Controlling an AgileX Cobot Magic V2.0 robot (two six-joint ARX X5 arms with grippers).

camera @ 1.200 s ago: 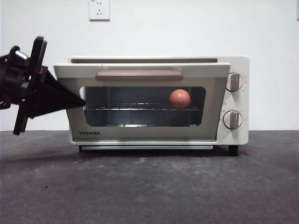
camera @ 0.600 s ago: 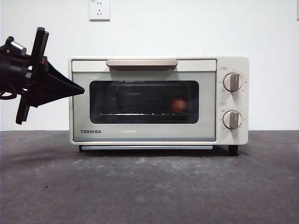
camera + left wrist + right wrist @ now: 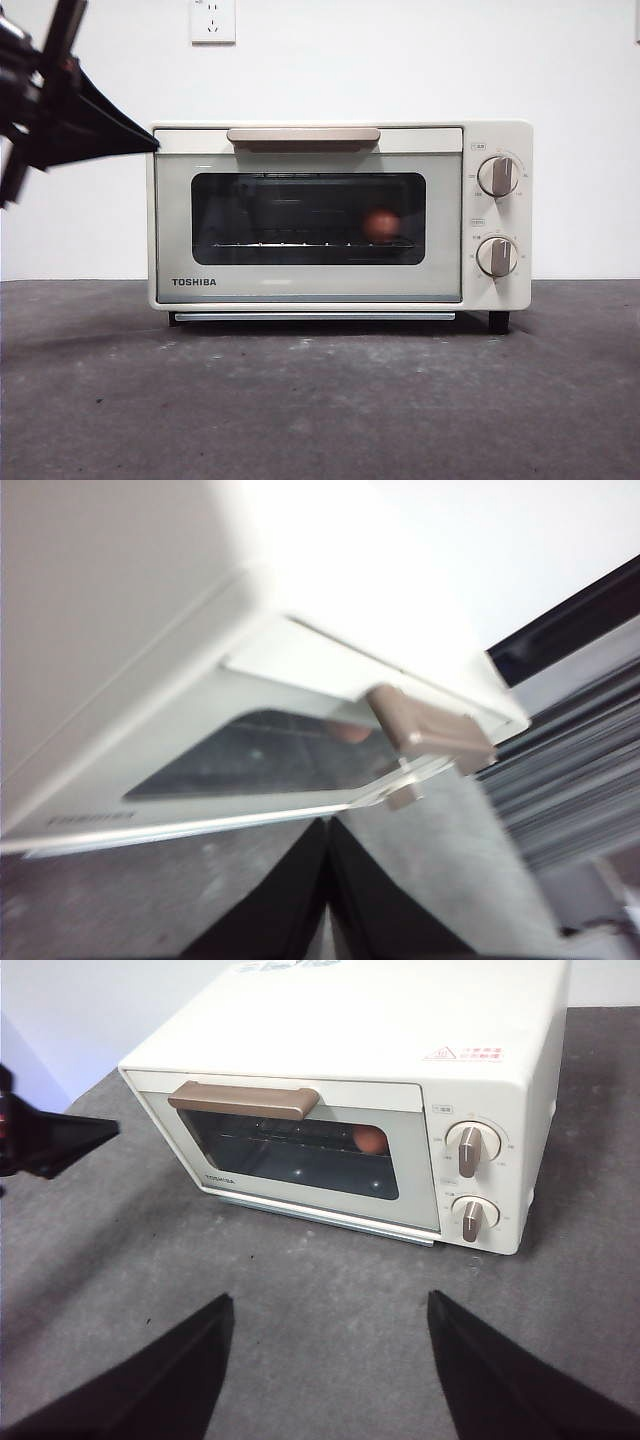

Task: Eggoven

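The cream TOSHIBA toaster oven [image 3: 310, 285] stands on the dark table with its door shut; it also shows in the right wrist view [image 3: 400, 1040] and the left wrist view [image 3: 120, 660]. The reddish-brown egg [image 3: 381, 224] lies on the rack inside, dim behind the dark glass, toward the knob side [image 3: 371, 1139]. My left gripper [image 3: 150, 146] is shut and empty, its tip at the oven's upper left corner, seen also in its wrist view [image 3: 327, 830] and the right wrist view [image 3: 110, 1128]. My right gripper [image 3: 328, 1305] is open and empty, back from the oven's front.
The brown door handle [image 3: 303, 135] runs along the oven's top front. Two knobs [image 3: 497, 176] sit on the right panel. A wall socket [image 3: 212, 20] is on the white wall behind. Dark table surface [image 3: 320, 400] spreads in front.
The oven door went from partly open to shut. The left gripper then rose from beside the door's left edge to the oven's upper left corner.
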